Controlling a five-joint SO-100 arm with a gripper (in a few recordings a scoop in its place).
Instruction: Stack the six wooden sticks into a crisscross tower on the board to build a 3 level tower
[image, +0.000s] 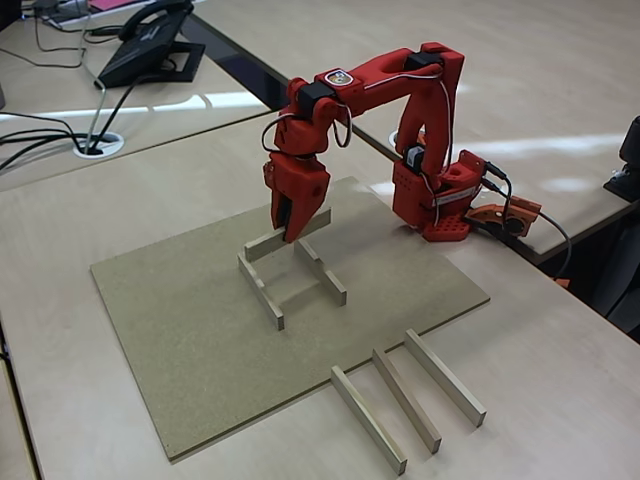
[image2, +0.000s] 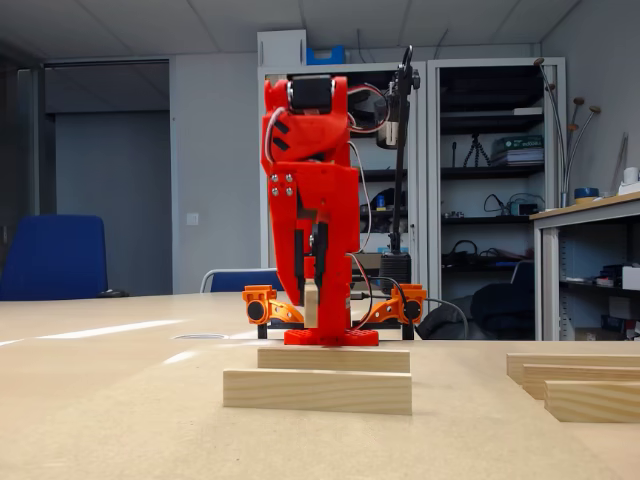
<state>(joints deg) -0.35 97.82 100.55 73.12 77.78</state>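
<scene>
Now claw (image: 290, 232) clamped on stick (image: 288, 236) over board (image: 180, 330) (no legible writing).

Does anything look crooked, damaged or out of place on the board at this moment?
Nothing stands out. Two sticks lie parallel on the board; the gripper holds a third across them.

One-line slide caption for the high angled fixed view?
Red SO-100 gripper lowers a third stick across two parallel sticks on the board; three spare sticks wait on the desk.
</scene>
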